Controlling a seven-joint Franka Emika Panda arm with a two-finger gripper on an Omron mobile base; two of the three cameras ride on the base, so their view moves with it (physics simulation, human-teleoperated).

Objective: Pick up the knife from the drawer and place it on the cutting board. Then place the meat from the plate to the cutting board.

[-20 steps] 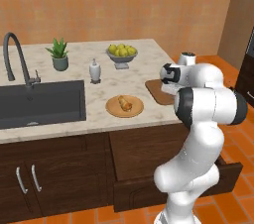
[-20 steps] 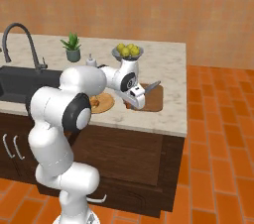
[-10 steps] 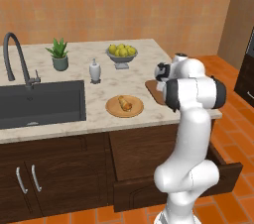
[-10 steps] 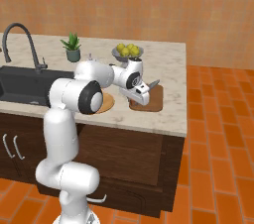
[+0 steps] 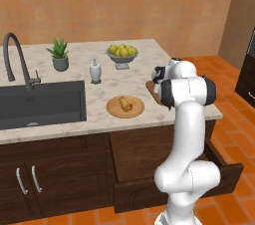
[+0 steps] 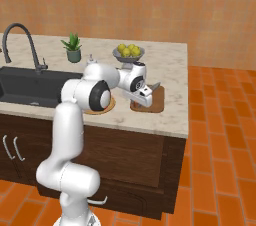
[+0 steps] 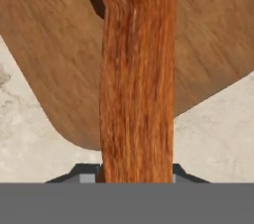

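My gripper [image 6: 143,96] is shut on the knife's orange-red handle [image 7: 136,79], low over the dark brown cutting board [image 6: 156,103] near the counter's right end. The silver blade [image 6: 155,87] sticks out past the hand over the board. In the hand view the handle runs up between my fingertips [image 7: 83,174], with the board [image 7: 54,54] underneath. My arm covers most of the board [image 5: 151,88] in the left base view. The golden-brown meat [image 5: 124,103] lies on the tan plate [image 5: 112,110] left of the board. The drawer [image 5: 221,167] stands pulled out below the counter.
A grey fruit bowl [image 5: 122,56] with yellow-green fruits stands behind the plate. A soap dispenser [image 5: 95,71], a potted plant [image 5: 60,55], the sink [image 5: 40,102] and its faucet [image 5: 15,57] are on the left. The counter edge runs just right of the board.
The arm's elbow has swung in and risen more upright beside the counter. The hand stays over the board with the knife in it, slightly lower.
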